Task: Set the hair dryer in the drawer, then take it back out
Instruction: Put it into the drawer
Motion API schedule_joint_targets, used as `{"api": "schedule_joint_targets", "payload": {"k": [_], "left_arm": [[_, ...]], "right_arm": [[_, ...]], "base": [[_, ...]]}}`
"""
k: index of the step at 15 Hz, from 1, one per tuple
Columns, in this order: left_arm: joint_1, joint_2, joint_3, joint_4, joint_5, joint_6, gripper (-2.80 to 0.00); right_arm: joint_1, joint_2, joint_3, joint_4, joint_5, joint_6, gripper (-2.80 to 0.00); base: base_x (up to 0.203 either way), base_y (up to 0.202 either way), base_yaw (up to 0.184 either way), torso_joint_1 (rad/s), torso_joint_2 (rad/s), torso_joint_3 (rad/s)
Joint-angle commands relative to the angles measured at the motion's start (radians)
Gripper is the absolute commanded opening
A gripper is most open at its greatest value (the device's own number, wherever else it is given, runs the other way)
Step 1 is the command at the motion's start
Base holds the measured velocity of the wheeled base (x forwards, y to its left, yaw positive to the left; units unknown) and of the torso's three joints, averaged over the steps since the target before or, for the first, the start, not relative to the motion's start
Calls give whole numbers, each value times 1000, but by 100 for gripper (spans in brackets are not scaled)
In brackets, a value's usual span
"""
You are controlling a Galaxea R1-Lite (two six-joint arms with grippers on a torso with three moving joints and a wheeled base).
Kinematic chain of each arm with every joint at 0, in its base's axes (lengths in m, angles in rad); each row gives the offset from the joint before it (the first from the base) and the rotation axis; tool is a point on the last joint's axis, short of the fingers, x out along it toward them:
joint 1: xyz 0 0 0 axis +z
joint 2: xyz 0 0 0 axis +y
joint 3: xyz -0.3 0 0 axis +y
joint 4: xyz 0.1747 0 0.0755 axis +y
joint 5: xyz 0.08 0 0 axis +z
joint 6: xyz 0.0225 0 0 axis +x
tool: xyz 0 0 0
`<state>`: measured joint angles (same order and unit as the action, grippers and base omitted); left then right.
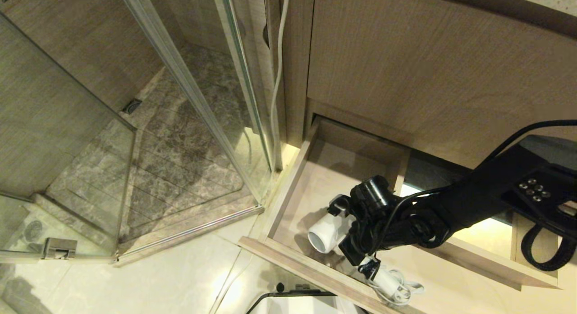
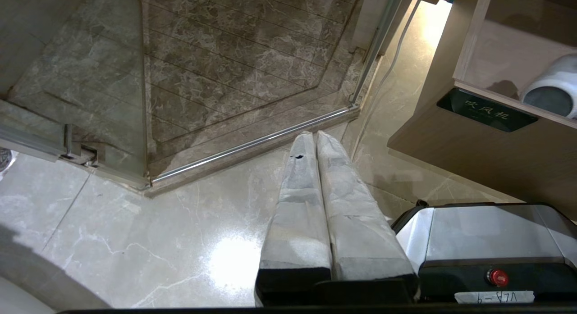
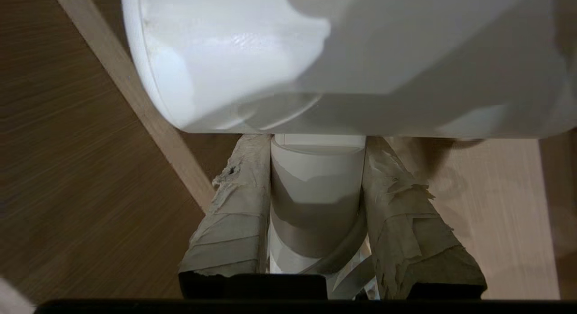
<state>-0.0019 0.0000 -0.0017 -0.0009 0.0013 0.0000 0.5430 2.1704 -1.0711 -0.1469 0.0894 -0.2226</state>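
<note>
1. Gripping the dryer by its handle, the right pincer hangs over the open drawer; in the right wrist view its taped fingers press on either side of the white handle, with the fat barrel just beyond the fingertips.
2. Ahead of the pincer the barrel points at the drawer's front rail, its round end facing outward. Whether the dryer rests on the drawer floor or hangs just above it, I cannot tell.
3. Behind the pincer the coiled cord lies near the front rail, bunched inside the drawer.
4. Judging by the plastic shell, the dryer is stiff and fairly light, but top-heavy: the barrel carries most of the weight, so a hold low on the handle would let it swing.
5. Smooth plastic is likely slippery against the tape, so the best hold is high on the handle, close under the barrel, about where the fingers sit now.
6. The cord is soft and springy; it may drag on the rail or snag there when the dryer moves.
7. The left pincer hangs idle over the floor, well apart from the drawer, its two fingers pressed together on nothing.
8. My reading: the dryer is inside the drawer's outline but not yet let go.
</note>
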Motion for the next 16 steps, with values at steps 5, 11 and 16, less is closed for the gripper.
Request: {"api": "schedule_joint_targets", "payload": {"k": [5, 11, 16], "left_arm": [[0, 2, 0, -1, 0, 0, -280], [0, 2, 0, -1, 0, 0, -280], [0, 2, 0, -1, 0, 0, -280]], "right_arm": [[6, 55, -37, -30, 3, 5, 0], [6, -25, 18, -38, 3, 13, 0], [-45, -272, 137, -42, 3, 63, 0]], "base": [[0, 0, 0, 0, 0, 0], [0, 0, 0, 0, 0, 0], [0, 0, 0, 0, 0, 0]]}}
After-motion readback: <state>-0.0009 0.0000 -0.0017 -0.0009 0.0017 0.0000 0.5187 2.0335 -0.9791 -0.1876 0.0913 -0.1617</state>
